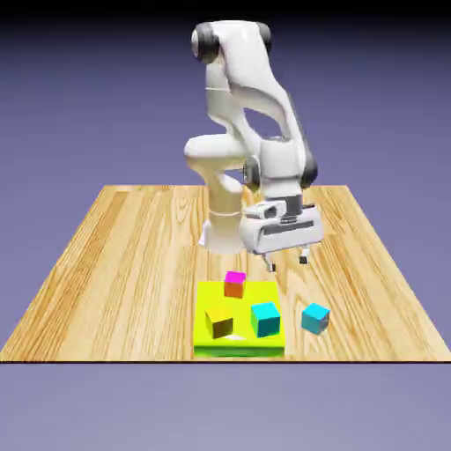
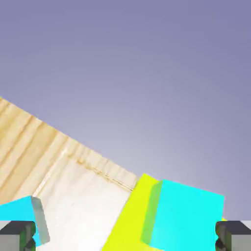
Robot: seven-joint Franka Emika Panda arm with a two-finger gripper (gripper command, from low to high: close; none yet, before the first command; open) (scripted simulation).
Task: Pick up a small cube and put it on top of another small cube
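Bare wooden table [image 1: 123, 264] wide open at exterior view's left | small cube [image 1: 314, 317] apart on bare wood, free all round | magenta-topped cube [image 1: 234, 284], brown cube [image 1: 218, 322], larger cyan cube [image 1: 265, 319] crowding yellow pad [image 1: 207, 295]

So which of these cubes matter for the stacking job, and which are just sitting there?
In play:
- small cyan cube, alone on the wood beside the yellow pad
- gripper, open, empty, above the table
- a cube to stack on; which one isn't shown

Lying about:
- yellow pad
- table
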